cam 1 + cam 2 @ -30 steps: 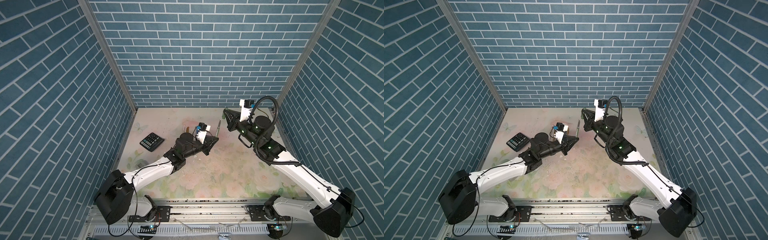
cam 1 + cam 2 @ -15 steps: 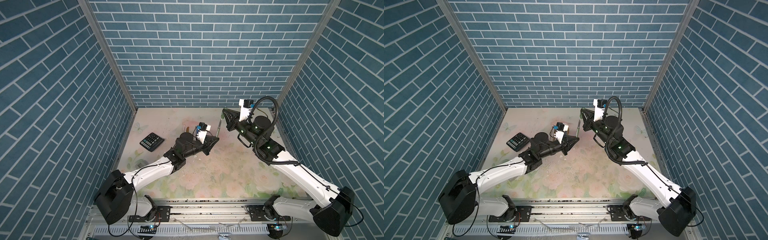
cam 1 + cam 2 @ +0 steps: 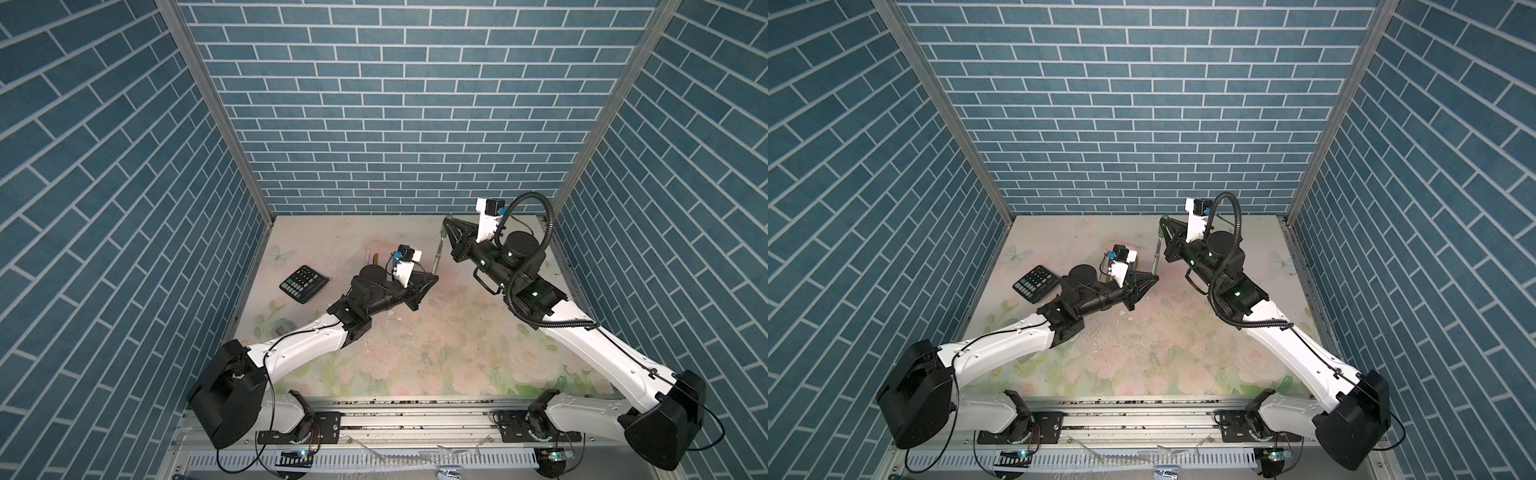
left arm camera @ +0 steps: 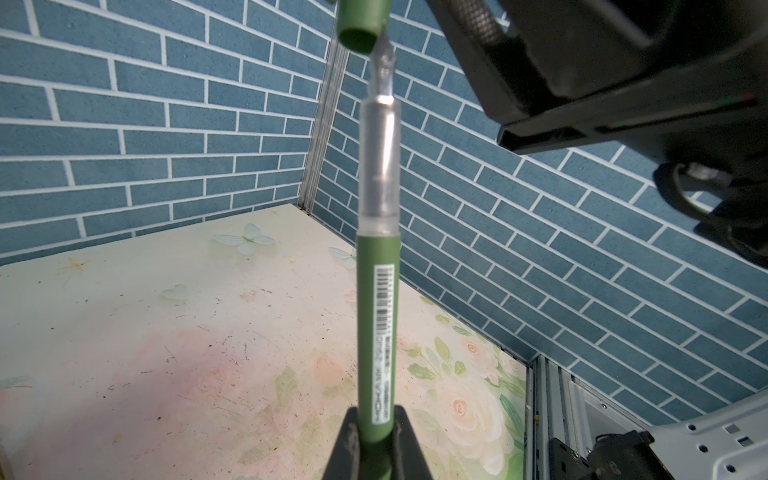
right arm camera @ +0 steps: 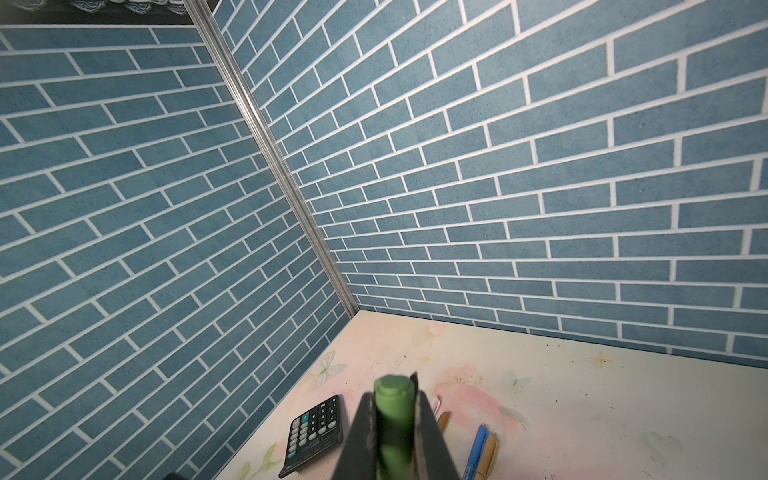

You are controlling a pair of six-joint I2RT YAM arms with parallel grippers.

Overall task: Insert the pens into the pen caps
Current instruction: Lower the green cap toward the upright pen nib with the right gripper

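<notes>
Left gripper [image 4: 376, 419] clenched on the dark green pen [image 4: 378, 299] above the worktop [image 4: 124, 332]; right gripper [image 5: 392, 395] clenched on the green cap [image 5: 394, 419] at the pen's twelve o'clock, nib [image 4: 384, 70] at its rim.

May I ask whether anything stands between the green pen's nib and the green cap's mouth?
Nothing visible does. The left gripper holds the green pen nib-up just under the green cap in the right gripper; in the left wrist view the nib appears beside the rim, not centred.
</notes>
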